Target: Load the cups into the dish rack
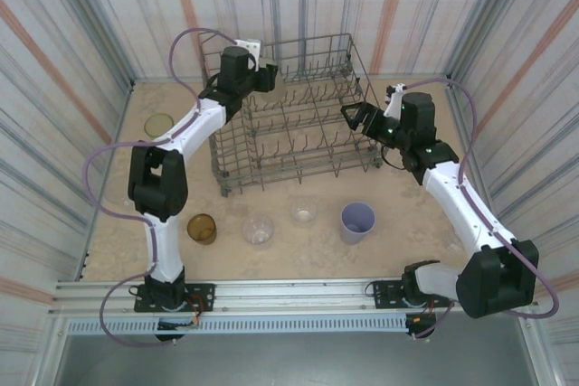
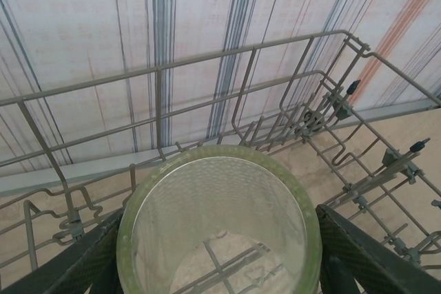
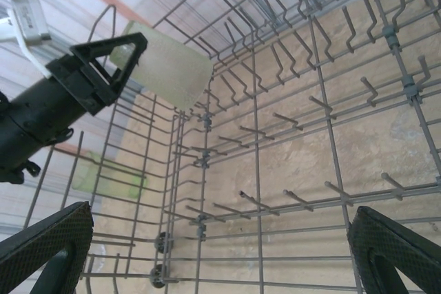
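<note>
A translucent pale yellow-green cup point(image 2: 219, 211) sits between the fingers of my left gripper point(image 1: 261, 75), which is shut on it above the back-left corner of the grey wire dish rack point(image 1: 298, 165). In the right wrist view that cup point(image 3: 169, 68) hangs over the rack's tines point(image 3: 289, 118). My right gripper point(image 1: 355, 116) is open and empty at the rack's right side. On the table stand another yellow-green cup point(image 1: 159, 124), an amber cup point(image 1: 202, 228), two clear cups point(image 1: 258, 230) point(image 1: 304, 213) and a lavender cup point(image 1: 356, 221).
Striped walls close in the table on three sides. A metal rail point(image 1: 289, 291) runs along the near edge by the arm bases. The amber, clear and lavender cups stand in a row between the rack and the rail.
</note>
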### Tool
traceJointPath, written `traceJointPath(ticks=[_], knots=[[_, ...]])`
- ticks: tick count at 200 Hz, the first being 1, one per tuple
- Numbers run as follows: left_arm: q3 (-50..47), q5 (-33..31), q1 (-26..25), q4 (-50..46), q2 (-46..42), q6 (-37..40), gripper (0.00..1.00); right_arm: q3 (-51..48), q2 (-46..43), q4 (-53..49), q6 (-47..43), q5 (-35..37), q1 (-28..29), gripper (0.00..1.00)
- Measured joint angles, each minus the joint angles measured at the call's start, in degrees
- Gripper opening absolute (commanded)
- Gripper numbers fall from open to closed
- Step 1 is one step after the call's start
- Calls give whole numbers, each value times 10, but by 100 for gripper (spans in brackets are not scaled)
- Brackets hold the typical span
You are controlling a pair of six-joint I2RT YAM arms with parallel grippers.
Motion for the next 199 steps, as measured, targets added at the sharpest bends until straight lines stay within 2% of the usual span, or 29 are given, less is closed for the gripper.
traceJointPath(ticks=[101, 199], knots=[[27, -11, 0, -8, 60, 21, 13, -1, -10, -5, -2, 0, -11, 99], [27, -11, -2, 2, 79, 49, 13, -8, -10, -5, -2, 0, -11, 99]])
